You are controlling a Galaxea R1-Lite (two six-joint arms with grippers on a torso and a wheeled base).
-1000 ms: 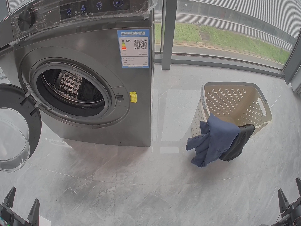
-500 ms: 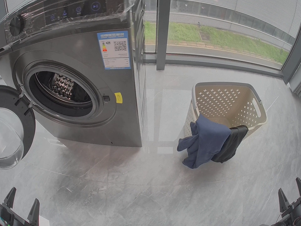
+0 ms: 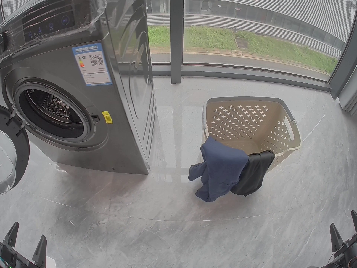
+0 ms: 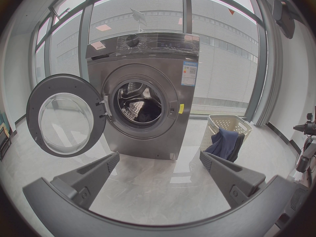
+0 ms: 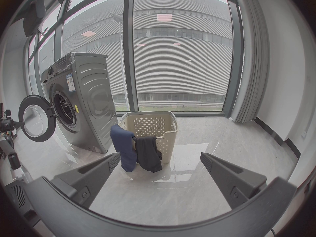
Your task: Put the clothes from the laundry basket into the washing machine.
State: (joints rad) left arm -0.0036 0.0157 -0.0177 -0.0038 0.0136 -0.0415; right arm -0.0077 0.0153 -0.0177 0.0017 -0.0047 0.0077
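A beige laundry basket (image 3: 282,108) (image 4: 243,124) (image 5: 168,124) stands on the floor right of centre. Over its near rim hang a blue garment (image 3: 219,168) (image 4: 223,142) (image 5: 123,145) and a black garment (image 3: 254,172) (image 5: 148,152). The grey washing machine (image 3: 122,93) (image 4: 144,99) (image 5: 89,96) stands to the left, its round door (image 3: 11,149) (image 4: 64,116) (image 5: 36,117) swung open; dark cloth lies in the drum (image 4: 141,104). My left gripper (image 3: 26,241) (image 4: 158,162) is low at the near left, open and empty. My right gripper (image 3: 346,229) (image 5: 159,162) is low at the near right, open and empty.
Floor-to-ceiling windows (image 3: 241,26) run behind the machine and basket, with a dark pillar (image 3: 176,30) between them. A curtain (image 5: 253,56) hangs at the far right. Pale marble floor (image 3: 167,220) lies bare between me and the basket.
The whole head view has swung to the right, so machine and basket sit further left in the picture. Both grippers have moved level, open.
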